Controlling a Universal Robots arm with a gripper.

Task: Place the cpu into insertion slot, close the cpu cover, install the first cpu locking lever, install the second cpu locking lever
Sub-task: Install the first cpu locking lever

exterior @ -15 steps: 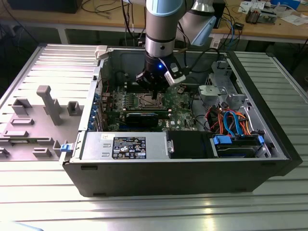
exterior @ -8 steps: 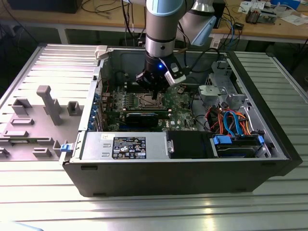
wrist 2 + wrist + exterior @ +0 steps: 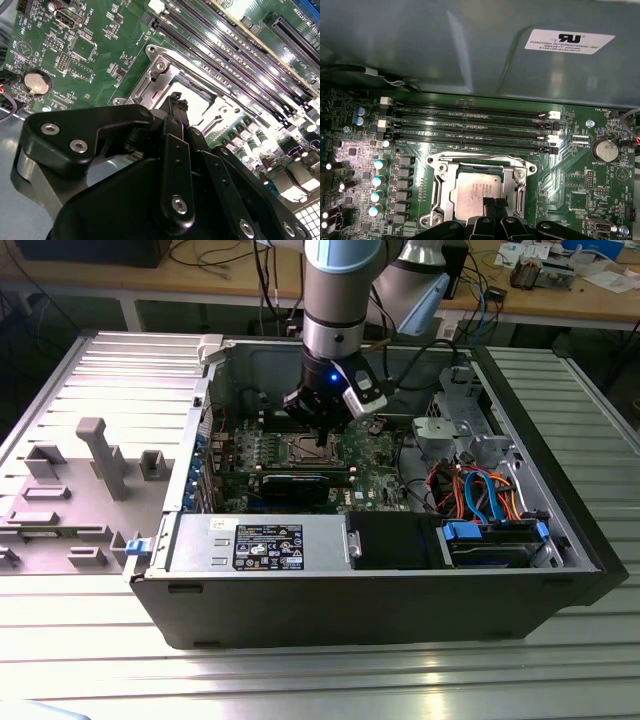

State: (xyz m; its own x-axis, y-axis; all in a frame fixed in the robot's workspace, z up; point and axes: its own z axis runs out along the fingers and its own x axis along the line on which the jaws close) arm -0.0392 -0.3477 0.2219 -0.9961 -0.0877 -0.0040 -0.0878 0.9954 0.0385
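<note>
Silver-topped cpu (image 3: pixel 479 196) lies in the insertion slot (image 3: pixel 436 192), its near edge hidden by the gripper (image 3: pixel 494 205), jaws pressed together above it.

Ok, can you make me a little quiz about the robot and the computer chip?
1. True or false: the cpu already lies in the insertion slot.
2. In the first wrist view, what is the gripper right above? A) the cpu B) the round battery C) the memory slots
3. Fill in: the circuit board around the slot is coloured ____.

Key: 1 true; 2 A; 3 green.
</note>
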